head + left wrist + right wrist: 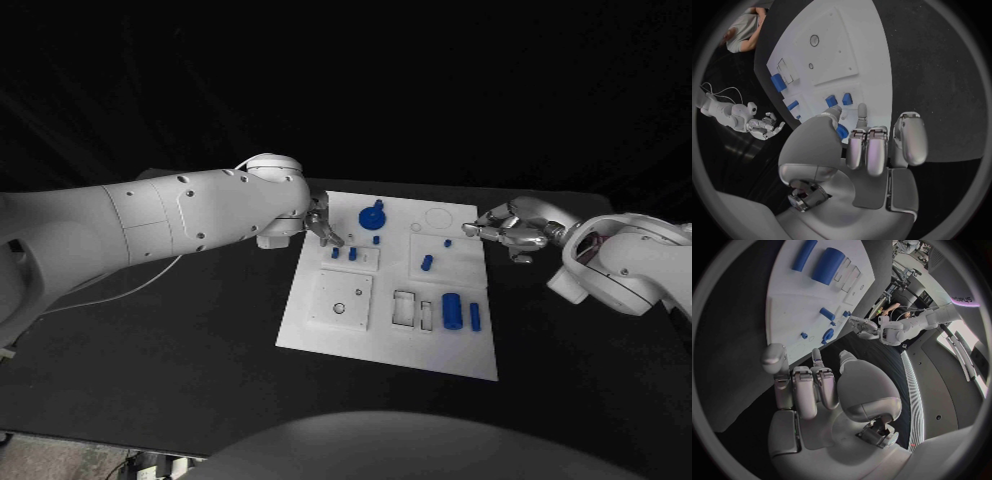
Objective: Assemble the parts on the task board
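1. Left hand [320, 226]: it sits at the far left edge of the task board [335, 335], fingers over the edge near the two small blue pegs [343, 254]. In the left wrist view the fingers lie loosely extended with nothing between them, though the hand is shut.
2. Task board contents: a round blue knob [372, 214] stands at the far end, a short blue peg [427, 263] lies mid-board, and a blue cylinder [451, 309] and a slim blue bar [475, 317] lie toward the near right.
3. Right hand [500, 231]: it is at the far right edge of the board, fingers apart, holding nothing.
4. Judgement: the step in hand appears to be the left hand's retreat from the pegs; no part is grasped. The next move calls for lifting the empty left hand away from the small pegs.
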`<state>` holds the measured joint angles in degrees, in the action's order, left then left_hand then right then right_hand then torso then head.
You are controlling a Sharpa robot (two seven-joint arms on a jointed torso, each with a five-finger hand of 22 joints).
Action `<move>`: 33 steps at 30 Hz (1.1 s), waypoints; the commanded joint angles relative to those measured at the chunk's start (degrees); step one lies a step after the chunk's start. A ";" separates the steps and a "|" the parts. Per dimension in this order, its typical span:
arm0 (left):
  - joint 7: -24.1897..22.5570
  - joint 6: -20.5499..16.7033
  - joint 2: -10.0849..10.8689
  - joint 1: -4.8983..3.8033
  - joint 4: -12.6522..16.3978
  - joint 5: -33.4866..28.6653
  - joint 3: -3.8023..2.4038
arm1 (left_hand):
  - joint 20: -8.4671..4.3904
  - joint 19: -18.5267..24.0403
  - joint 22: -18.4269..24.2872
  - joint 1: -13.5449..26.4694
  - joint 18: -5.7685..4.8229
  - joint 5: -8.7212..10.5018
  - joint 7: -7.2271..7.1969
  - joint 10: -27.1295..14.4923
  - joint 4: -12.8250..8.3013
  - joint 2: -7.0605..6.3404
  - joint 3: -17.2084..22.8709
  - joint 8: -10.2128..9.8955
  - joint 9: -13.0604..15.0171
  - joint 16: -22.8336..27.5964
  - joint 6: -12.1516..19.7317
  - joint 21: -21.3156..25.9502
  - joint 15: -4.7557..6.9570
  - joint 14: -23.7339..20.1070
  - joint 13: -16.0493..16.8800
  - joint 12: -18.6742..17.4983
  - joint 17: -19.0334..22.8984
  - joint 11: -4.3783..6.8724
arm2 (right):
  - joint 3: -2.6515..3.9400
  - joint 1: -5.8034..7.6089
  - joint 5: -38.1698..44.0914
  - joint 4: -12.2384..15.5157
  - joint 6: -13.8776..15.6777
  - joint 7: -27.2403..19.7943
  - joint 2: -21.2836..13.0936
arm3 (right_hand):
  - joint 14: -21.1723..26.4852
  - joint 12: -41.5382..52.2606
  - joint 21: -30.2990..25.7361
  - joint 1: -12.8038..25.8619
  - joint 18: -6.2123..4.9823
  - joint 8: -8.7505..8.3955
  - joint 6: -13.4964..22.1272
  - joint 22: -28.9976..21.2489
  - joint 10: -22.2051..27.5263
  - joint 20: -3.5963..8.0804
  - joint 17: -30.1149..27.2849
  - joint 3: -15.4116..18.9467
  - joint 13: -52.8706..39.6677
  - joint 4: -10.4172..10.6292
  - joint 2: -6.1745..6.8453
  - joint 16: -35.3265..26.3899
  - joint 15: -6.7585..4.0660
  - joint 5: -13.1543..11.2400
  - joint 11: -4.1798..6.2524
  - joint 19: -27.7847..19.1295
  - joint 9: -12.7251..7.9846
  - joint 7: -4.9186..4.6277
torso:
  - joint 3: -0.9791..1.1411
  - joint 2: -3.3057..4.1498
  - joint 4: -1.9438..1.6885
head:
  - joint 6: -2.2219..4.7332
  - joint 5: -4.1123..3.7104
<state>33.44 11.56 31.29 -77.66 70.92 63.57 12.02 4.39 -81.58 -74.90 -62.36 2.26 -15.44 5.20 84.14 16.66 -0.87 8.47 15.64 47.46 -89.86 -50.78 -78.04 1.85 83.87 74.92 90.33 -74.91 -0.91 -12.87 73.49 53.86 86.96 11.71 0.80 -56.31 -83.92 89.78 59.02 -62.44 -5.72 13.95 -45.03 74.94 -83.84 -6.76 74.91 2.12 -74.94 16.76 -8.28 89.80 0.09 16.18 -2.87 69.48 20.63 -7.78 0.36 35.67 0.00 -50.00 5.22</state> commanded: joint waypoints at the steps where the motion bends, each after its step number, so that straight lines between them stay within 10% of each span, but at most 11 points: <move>1: -0.64 -2.76 0.25 -0.83 0.69 0.12 -0.21 | 0.46 -0.15 -9.39 -0.08 0.84 -0.32 0.00 5.86 -0.03 -0.51 -0.41 0.40 0.08 -0.14 -0.37 -0.07 -0.31 6.13 15.08 -0.33 -15.09 -0.35 | -0.01 -0.04 0.15 -0.03 -0.77 -0.22 0.07 | -6.08 0.22 -0.34 -0.29 -0.97 -0.22 -0.18 6.14 -6.16 -0.07 15.09 0.18 -15.06 -0.28 -0.24 0.20 0.28 0.39 -0.26 -0.28 -0.07 0.03 | 0.01 -0.05 -0.01 | 0.00 0.01; 25: -0.48 -0.85 0.71 -2.18 0.22 -5.36 -0.33 | 0.24 -0.29 -9.58 -0.78 0.86 -1.02 -0.56 5.86 -0.18 -0.11 0.36 1.34 0.63 -0.14 -1.47 0.01 0.02 6.13 15.08 -0.33 -15.09 0.10 | -0.01 -0.07 0.13 -0.16 -0.74 -0.23 0.20 | -6.08 0.22 -0.37 -0.31 -0.97 -0.24 -0.18 6.14 -6.16 -0.07 15.09 0.19 -15.06 -0.25 -0.24 0.20 0.28 0.39 -0.26 -0.29 -0.07 0.03 | 0.01 0.01 0.01 | 0.00 -0.35; 33: -10.70 -9.49 0.41 -2.18 -0.08 -5.46 0.05 | -0.09 0.63 -9.53 -10.21 1.08 -2.21 -0.54 5.86 -3.63 -1.68 3.49 2.38 1.85 -0.14 0.13 1.17 0.08 6.13 15.08 -0.33 -15.09 -0.02 | -0.01 -0.07 0.12 -0.14 -0.17 -0.59 0.15 | -6.08 0.22 -0.32 -0.31 -0.96 -0.25 -0.19 6.16 -6.16 -0.07 15.09 0.20 -15.06 -0.23 -0.22 0.20 0.28 0.39 -0.26 -0.25 -0.08 0.03 | 0.05 -0.01 0.03 | 0.00 -0.39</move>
<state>29.92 7.45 31.91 -79.75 70.84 58.95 12.09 4.24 -81.36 -74.90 -71.72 2.26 -17.89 4.60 84.14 13.40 -2.43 11.73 17.77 49.17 -89.86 -50.92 -77.22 1.85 83.87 74.92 90.28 -74.90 -0.90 -12.87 73.46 53.85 86.82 11.74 0.75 -56.16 -83.92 89.78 59.02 -62.44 -5.72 13.95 -45.03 74.92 -83.84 -6.77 74.90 2.12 -74.92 16.76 -8.28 89.80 0.09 16.18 -2.87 69.48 20.63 -7.78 0.38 35.68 0.03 -50.00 4.84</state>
